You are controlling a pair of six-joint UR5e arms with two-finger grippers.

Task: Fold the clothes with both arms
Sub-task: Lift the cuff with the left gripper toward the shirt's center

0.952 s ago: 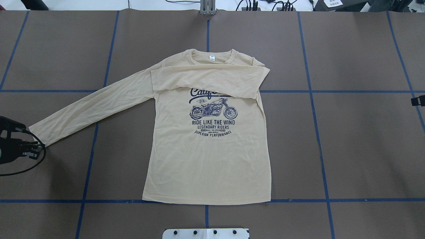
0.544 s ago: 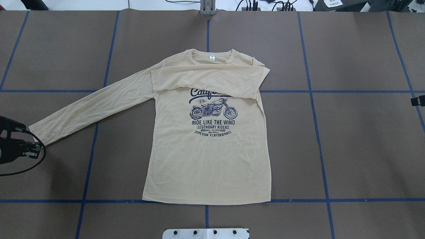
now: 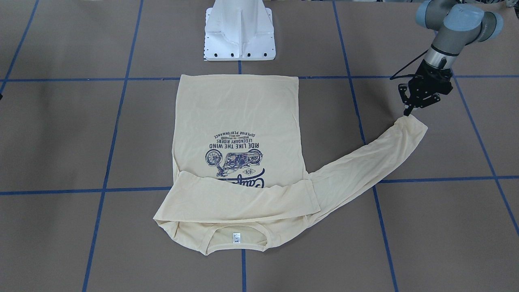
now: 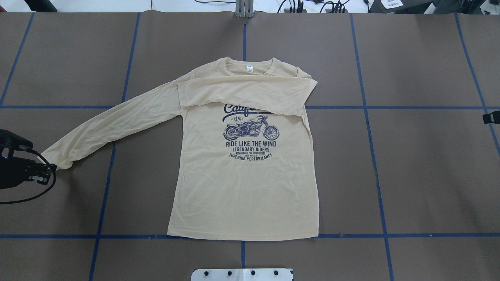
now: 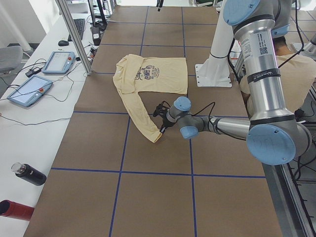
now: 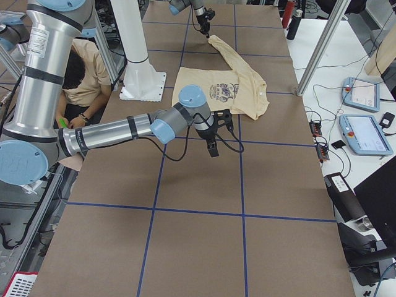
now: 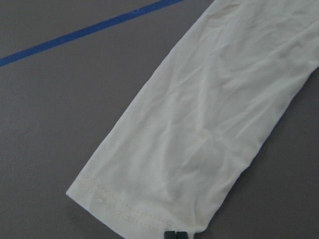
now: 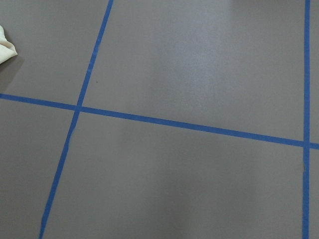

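Front view: the left gripper (image 3: 406,112) pinches the cuff (image 3: 414,123) of the outstretched sleeve (image 3: 365,162) on the right. The shirt (image 3: 237,113) lies flat mid-table (image 3: 61,142), with the other sleeve (image 3: 235,200) across its chest.

Overhead: the cuff bunches at the grip, so lift it clear, then sweep it across, parallel to the other sleeve.

Left wrist view: the bite looks shallow, so move slowly.

Right-side view: the right gripper (image 6: 212,147) hovers over bare table. I cannot tell whether it is parted or clenched.

One T-shirt (image 4: 242,187), two arms (image 6: 111,133), one pedestal (image 3: 239,32) — two pendants (image 5: 60,61), one person (image 6: 83,68).
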